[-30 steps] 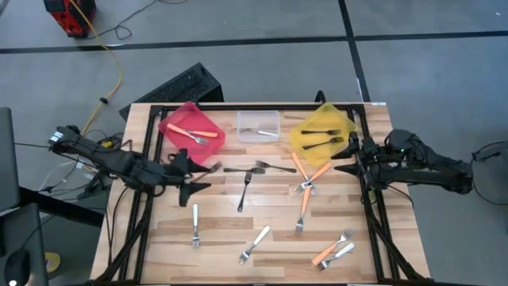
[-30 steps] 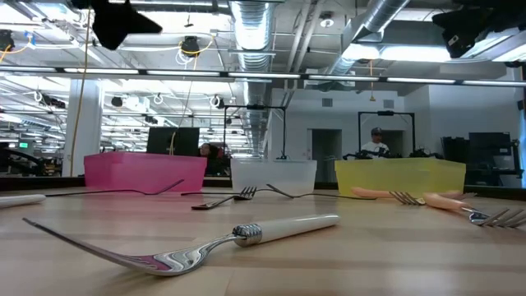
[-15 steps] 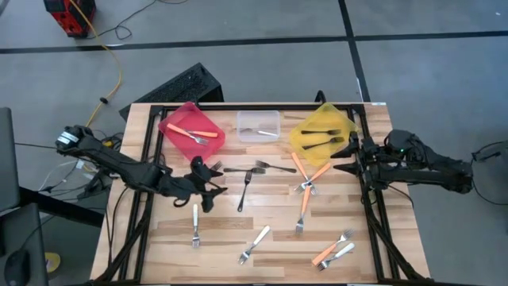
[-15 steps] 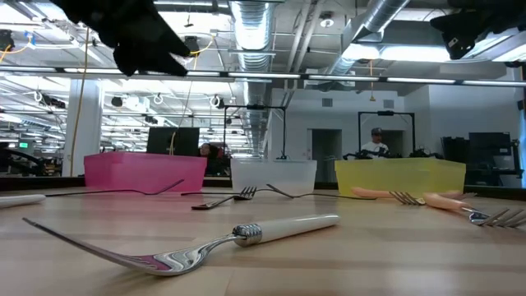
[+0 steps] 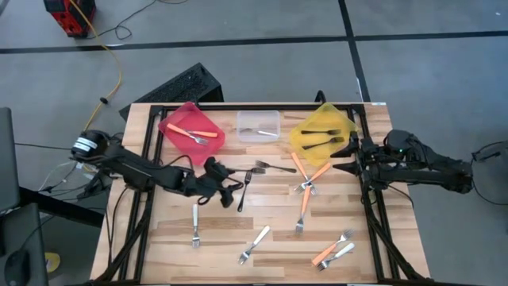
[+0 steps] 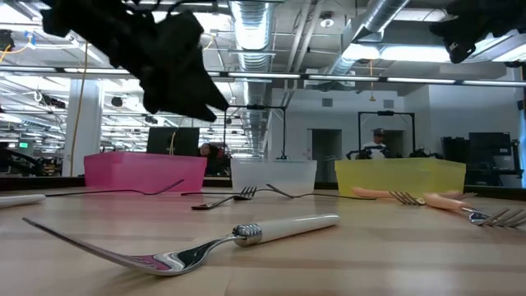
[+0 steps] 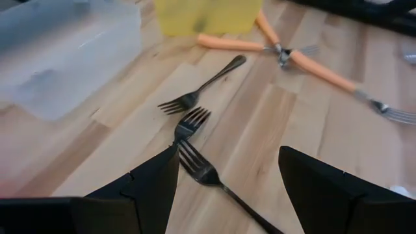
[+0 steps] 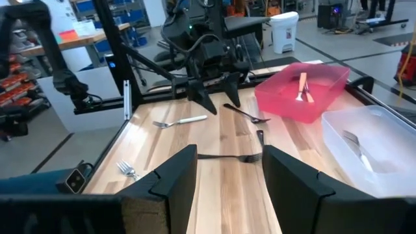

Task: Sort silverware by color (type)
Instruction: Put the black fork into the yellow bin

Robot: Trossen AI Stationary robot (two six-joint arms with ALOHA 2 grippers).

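Forks lie scattered on the wooden table (image 5: 222,238): four dark ones near the middle (image 5: 244,191) (image 5: 274,166) (image 5: 236,170), orange-handled ones (image 5: 304,208) to the right, and white-handled ones (image 5: 195,224) near the front edge. My left gripper (image 5: 228,187) (image 7: 229,155) hangs open above the table, slanting down, close over the dark forks. One dark fork (image 7: 211,174) lies below the gap between its fingers. My right gripper (image 5: 343,163) (image 8: 229,156) waits open and raised at the table's right edge, beside the yellow bin.
Along the far edge stand a red bin (image 5: 190,127) holding two orange-handled forks, a clear bin (image 5: 259,125) holding a silver fork, and a yellow bin (image 5: 321,131) holding dark forks. A white-handled fork (image 6: 205,242) lies nearest the low camera.
My left gripper has gone toward the table's right edge and down, from the left side to the dark forks in the middle. It has tipped further downward and stayed open. No fork has moved.
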